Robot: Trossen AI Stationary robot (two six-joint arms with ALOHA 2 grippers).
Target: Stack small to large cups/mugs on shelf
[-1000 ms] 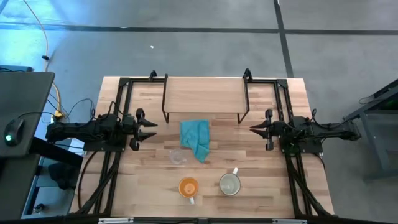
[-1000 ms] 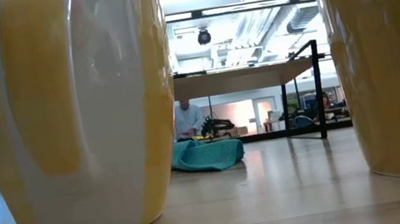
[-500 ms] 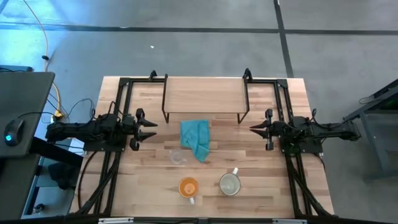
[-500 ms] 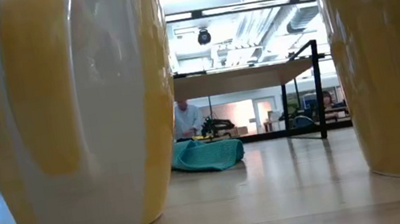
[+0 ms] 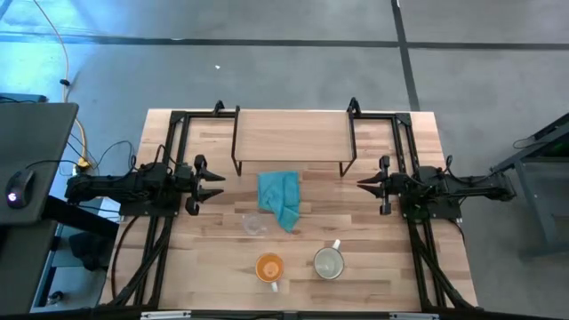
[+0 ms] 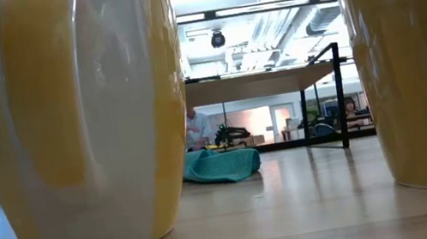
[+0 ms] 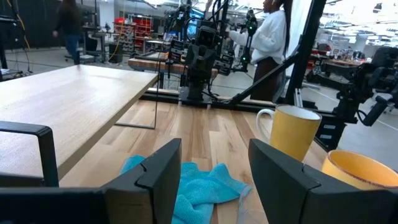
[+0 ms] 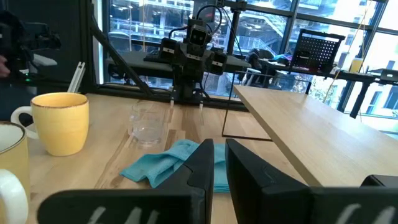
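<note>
The shelf (image 5: 292, 138) stands on thin black legs at the table's far middle. Toward the near edge from it, a small clear glass cup (image 5: 253, 224) stands upright on the table, also seen as the glass cup (image 8: 148, 123). The orange mug (image 5: 269, 268) and the larger pale mug (image 5: 328, 263) stand upright side by side near the front edge. My left gripper (image 5: 216, 185) hovers level at the table's left with its fingers open (image 7: 214, 180). My right gripper (image 5: 361, 184) hovers level at the right, shut, holding nothing (image 8: 219, 163).
A crumpled teal cloth (image 5: 280, 200) lies between the shelf and the glass cup. Black frame rails (image 5: 169, 160) run along both table sides. In the low view both mugs (image 6: 82, 115) stand close before the camera. People (image 7: 270, 37) move in the room beyond.
</note>
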